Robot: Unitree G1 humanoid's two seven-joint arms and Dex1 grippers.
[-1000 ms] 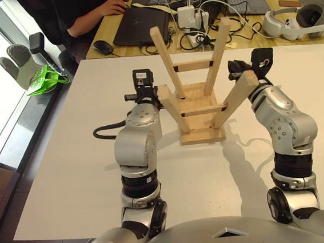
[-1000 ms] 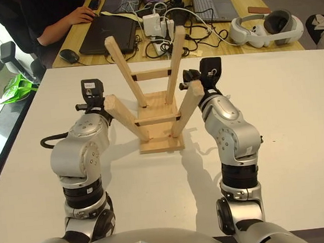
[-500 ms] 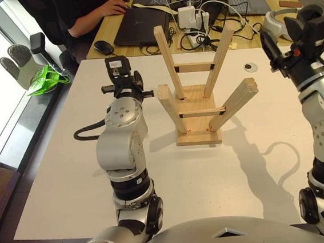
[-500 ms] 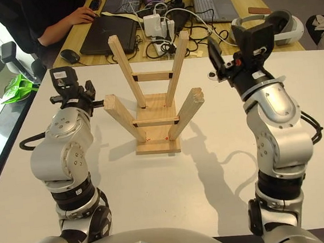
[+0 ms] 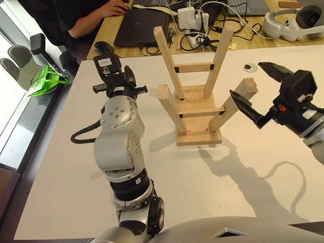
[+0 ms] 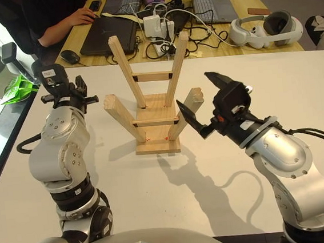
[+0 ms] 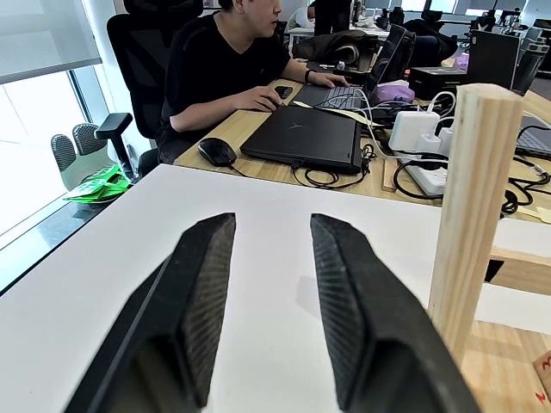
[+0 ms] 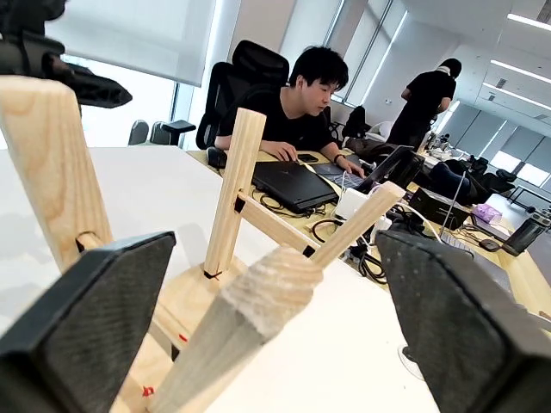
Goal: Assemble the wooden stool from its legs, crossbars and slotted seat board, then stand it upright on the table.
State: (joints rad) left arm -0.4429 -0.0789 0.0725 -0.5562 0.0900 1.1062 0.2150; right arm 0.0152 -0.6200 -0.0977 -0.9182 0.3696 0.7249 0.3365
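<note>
The wooden stool [image 5: 198,109] rests upside down on the white table [image 5: 68,165], seat board [image 5: 199,134] flat and its legs pointing up with crossbars between them. My right gripper [image 5: 259,89] is open, one finger on each side of the tip of the right front leg [image 5: 245,90], not touching it. The right wrist view has that leg tip [image 8: 267,288] between the two pads [image 8: 86,318]. My left gripper [image 5: 118,85] stands partly open to the left of the stool, apart from the left front leg [image 5: 169,106]. In the left wrist view a leg [image 7: 469,215] stands beside the partly open fingers [image 7: 207,301].
Behind the table is a wooden desk [image 5: 107,29] with a laptop [image 5: 141,24], mouse [image 5: 102,47], power strip and cables [image 5: 195,20] and a headset [image 5: 299,21]. A small round disc [image 5: 250,66] lies on the table right of the stool. Bare tabletop lies in front.
Both grippers let go of the front legs and drew away. The right gripper then came back, open, around the right front leg's tip. The left gripper drifted farther back and left.
</note>
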